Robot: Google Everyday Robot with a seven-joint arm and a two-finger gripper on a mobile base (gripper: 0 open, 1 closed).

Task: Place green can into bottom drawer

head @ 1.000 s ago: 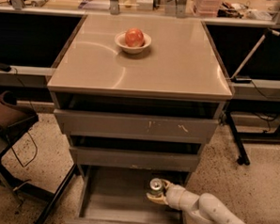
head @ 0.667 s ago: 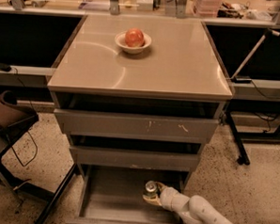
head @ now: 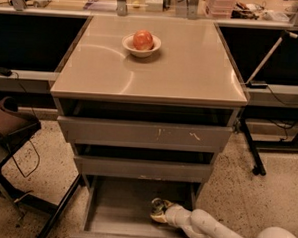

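Note:
The bottom drawer (head: pixel 119 214) of the grey cabinet is pulled open at the bottom of the camera view. My white arm reaches in from the lower right. My gripper (head: pixel 160 212) is inside the drawer, right of its middle, shut on the green can (head: pixel 157 206). The can stands roughly upright with its silver top showing, low in the drawer. I cannot tell whether it touches the drawer floor. The fingers hide most of its sides.
A white bowl (head: pixel 141 44) with a red apple (head: pixel 142 39) sits on the cabinet top (head: pixel 191 68). The top drawer (head: pixel 143 133) and middle drawer (head: pixel 141 168) stick out slightly above the bottom one. A brown chair (head: pixel 8 126) stands left, black stand legs (head: pixel 252 151) right.
My gripper with the can has moved left and a little deeper into the bottom drawer. The bowl and the drawers have not moved.

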